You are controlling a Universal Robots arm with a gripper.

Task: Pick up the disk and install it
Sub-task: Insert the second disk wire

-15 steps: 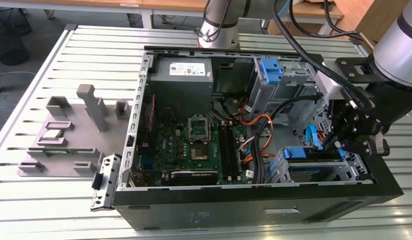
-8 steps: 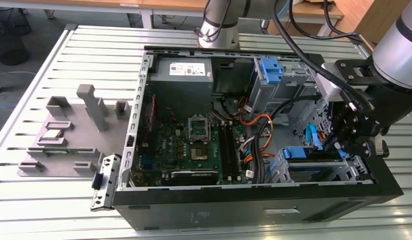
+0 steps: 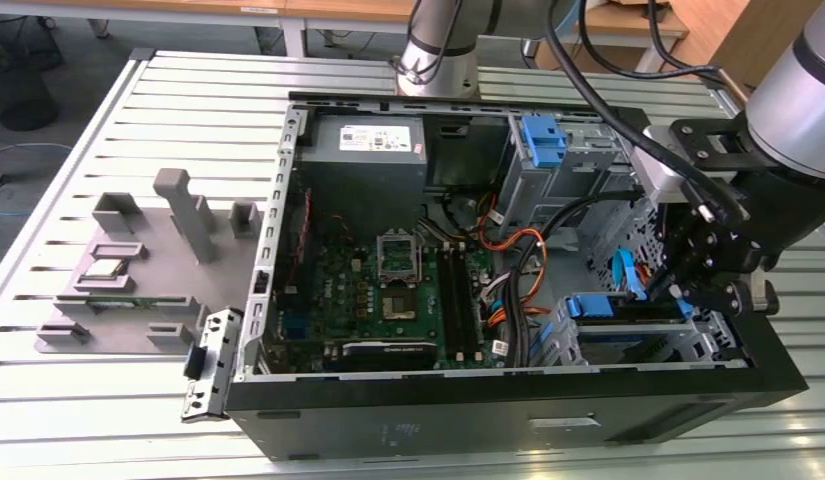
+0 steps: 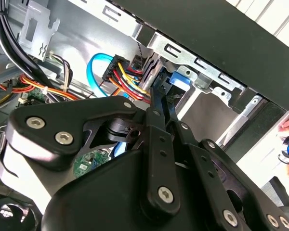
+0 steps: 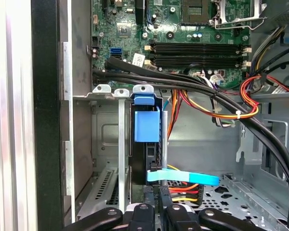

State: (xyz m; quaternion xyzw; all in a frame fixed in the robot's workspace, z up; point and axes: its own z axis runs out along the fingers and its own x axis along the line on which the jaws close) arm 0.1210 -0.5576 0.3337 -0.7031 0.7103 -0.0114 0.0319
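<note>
Disk seen edge-on in its bay, label and most of the body hidden by the cage. Gripper cut off by the first wrist view's edge; fingertips hidden behind linkage in the second wrist view.

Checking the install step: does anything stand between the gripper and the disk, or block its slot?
The blue-framed silver disk already sits in the grey metal cage slot. A light-blue flat cable crosses just in front of the black gripper, between it and the disk.
</note>
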